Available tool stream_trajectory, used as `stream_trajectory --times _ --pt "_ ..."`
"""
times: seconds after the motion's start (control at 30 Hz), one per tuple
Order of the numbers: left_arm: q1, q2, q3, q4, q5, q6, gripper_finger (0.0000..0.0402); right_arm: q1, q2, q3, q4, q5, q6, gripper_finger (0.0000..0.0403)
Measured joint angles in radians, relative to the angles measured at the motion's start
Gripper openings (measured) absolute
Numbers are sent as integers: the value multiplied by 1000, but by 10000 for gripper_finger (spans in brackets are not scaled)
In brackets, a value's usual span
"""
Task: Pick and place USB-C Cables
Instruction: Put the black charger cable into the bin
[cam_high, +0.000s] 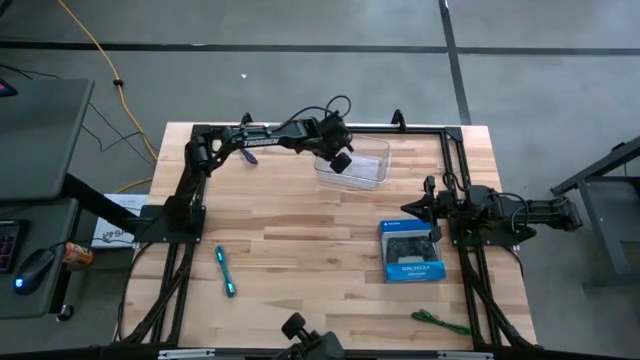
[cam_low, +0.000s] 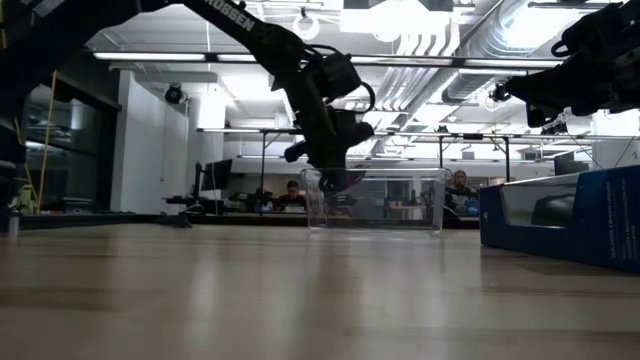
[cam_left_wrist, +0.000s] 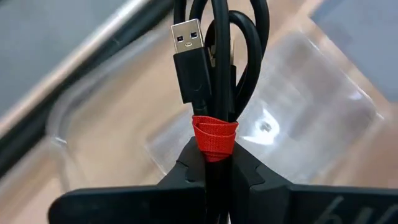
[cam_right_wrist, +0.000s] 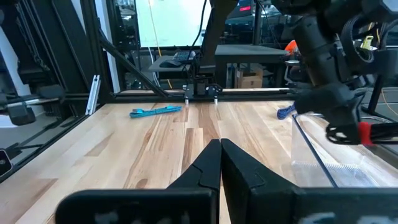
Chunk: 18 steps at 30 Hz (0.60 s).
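My left gripper (cam_high: 342, 160) is over the left end of the clear plastic tub (cam_high: 368, 172) at the far middle, shut on the black cable bundle with the red band (cam_left_wrist: 214, 74). It also shows in the low view (cam_low: 338, 172), at the tub's rim (cam_low: 400, 175). The dark purple bundle (cam_high: 247, 157) lies on the table under the left arm. The cyan bundle (cam_high: 225, 271) lies at the near left. The green bundle (cam_high: 440, 321) lies near the front edge. My right gripper (cam_right_wrist: 219, 148) is shut and empty at the table's right (cam_high: 415, 207). My left gripper pinches the black bundle between its two fingers just behind the red band (cam_left_wrist: 214, 140). The bundle runs on along the fingers, with its loops and a USB plug (cam_left_wrist: 189, 53) beyond the tips. The fingers point down from above. The bundle is clear of the table, over the tub.
A blue box picturing a game controller (cam_high: 411, 252) lies right of centre, just in front of my right gripper. A black frame rail (cam_high: 320, 128) runs around the table. Bare wood (cam_high: 300, 240) lies between the cyan bundle and the box.
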Motion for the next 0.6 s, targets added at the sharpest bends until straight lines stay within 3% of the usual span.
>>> stream_trajectory --times 0.33,0.6 --pt "4 0 0 -31 164 83 0 0 0 0 0 0 0 0" --pt "-11 0 0 -98 175 211 0 0 0 0 0 0 0 0"
